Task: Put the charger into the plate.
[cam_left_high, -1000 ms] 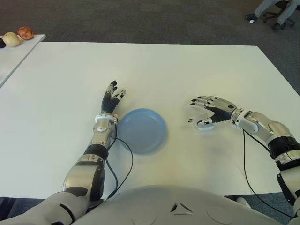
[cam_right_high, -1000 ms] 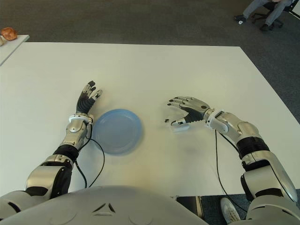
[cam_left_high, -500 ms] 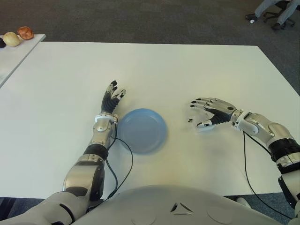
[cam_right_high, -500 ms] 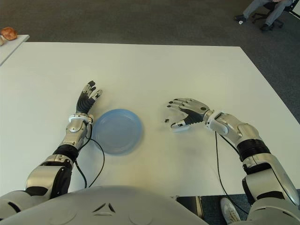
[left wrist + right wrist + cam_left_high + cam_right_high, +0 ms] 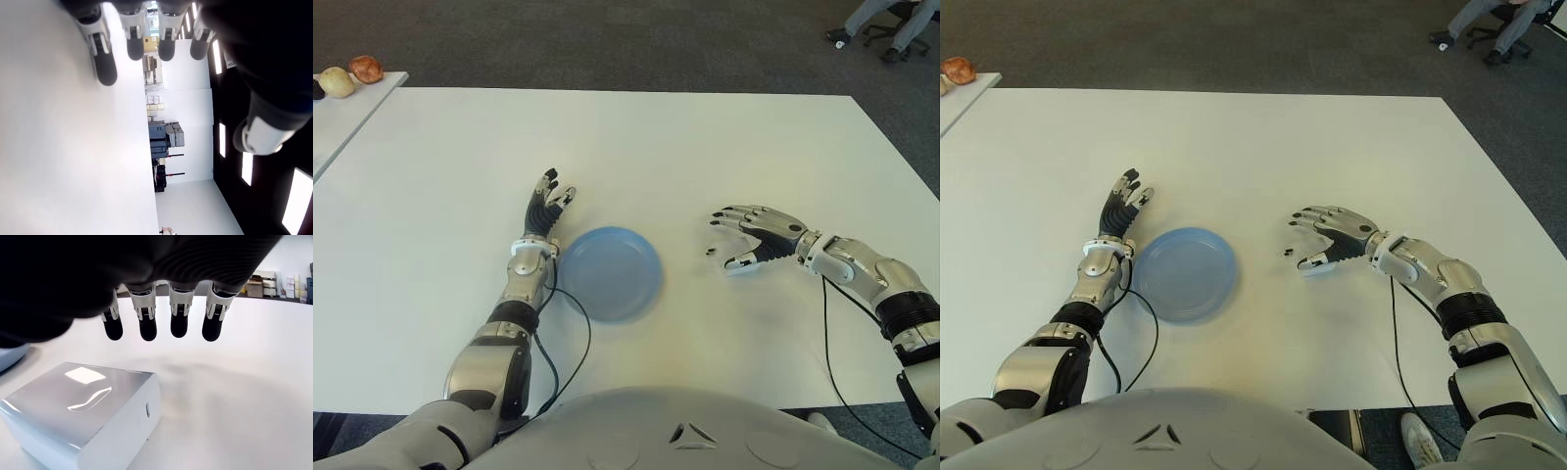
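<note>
Since a second ago, the right hand [image 5: 759, 238] has been drawn slightly back toward the robot's right, with little else shifted. Most of the scene is taken up by the white bench [image 5: 705, 147], on which the blue plate [image 5: 610, 272] lies empty, near the front edge and left of centre. The left hand [image 5: 546, 211] is seen just beside the plate's left rim, its fingers [image 5: 105, 61] stretched out flat and holding nothing. The right hand is held over the charger [image 5: 83, 413], well apart from the plate on its right; its fingers [image 5: 178, 316] are spread above the small white block, nothing being gripped. The charger sits on the bench.
</note>
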